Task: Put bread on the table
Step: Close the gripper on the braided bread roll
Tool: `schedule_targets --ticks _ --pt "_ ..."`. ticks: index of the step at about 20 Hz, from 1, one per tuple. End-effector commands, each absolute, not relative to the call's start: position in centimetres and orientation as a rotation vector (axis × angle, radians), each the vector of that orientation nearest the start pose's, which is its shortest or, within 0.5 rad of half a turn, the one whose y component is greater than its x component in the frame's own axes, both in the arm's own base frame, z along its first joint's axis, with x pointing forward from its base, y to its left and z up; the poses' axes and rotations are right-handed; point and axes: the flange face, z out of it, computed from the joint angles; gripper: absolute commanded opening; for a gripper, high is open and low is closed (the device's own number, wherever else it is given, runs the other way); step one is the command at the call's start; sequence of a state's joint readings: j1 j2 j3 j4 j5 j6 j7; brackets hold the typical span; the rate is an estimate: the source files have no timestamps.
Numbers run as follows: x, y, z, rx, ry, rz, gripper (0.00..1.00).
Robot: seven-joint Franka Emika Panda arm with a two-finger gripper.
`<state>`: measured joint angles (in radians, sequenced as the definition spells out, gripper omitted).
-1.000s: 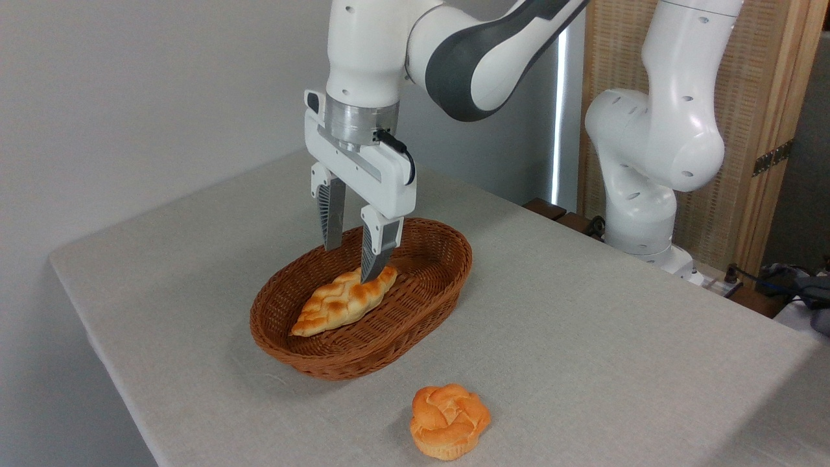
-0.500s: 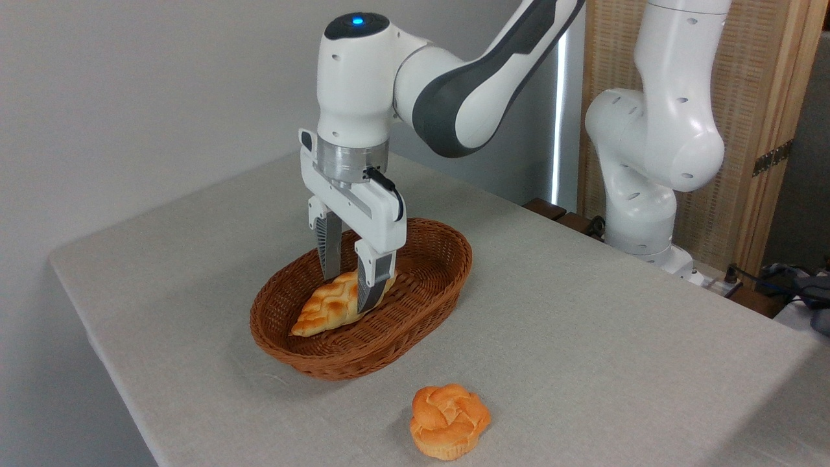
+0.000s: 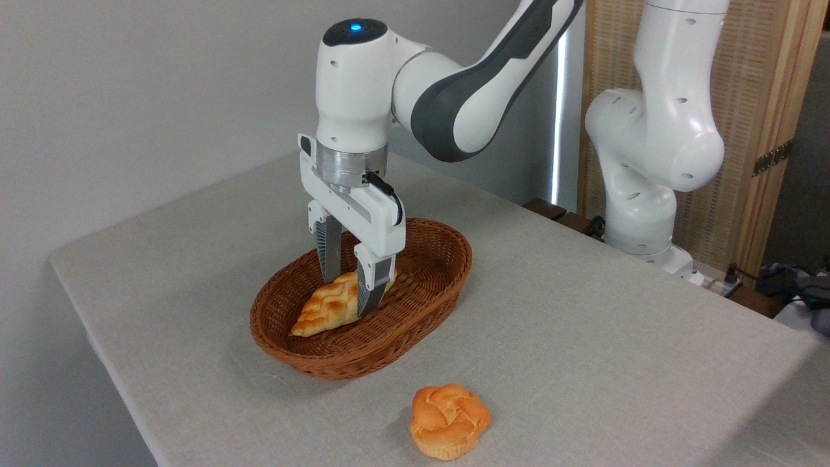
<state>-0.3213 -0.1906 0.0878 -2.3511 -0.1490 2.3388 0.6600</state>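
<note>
Grey-beige cloth covers the table (image 3: 583,337), where the bread (image 3: 327,306) lies in a wicker basket (image 3: 421,305), the gripper (image 3: 347,292) open astride it; no writing is readable.

no text, label, brand, number or sign can be read anywhere in this view.
</note>
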Motion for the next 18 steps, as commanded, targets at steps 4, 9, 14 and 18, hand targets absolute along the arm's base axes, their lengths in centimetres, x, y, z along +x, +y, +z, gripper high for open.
schedule_targets --ticks 4,9,14,18 --pt "47.9 -11.5 42.5 -2.957 1.265 -0.35 0.5" --pt "47.9 -11.5 42.6 -2.958 1.264 -0.353 0.5" --pt "48.0 -11.4 43.0 -2.956 1.261 -0.365 0.45" --pt "48.0 -11.4 43.4 -2.946 1.277 -0.378 0.45"
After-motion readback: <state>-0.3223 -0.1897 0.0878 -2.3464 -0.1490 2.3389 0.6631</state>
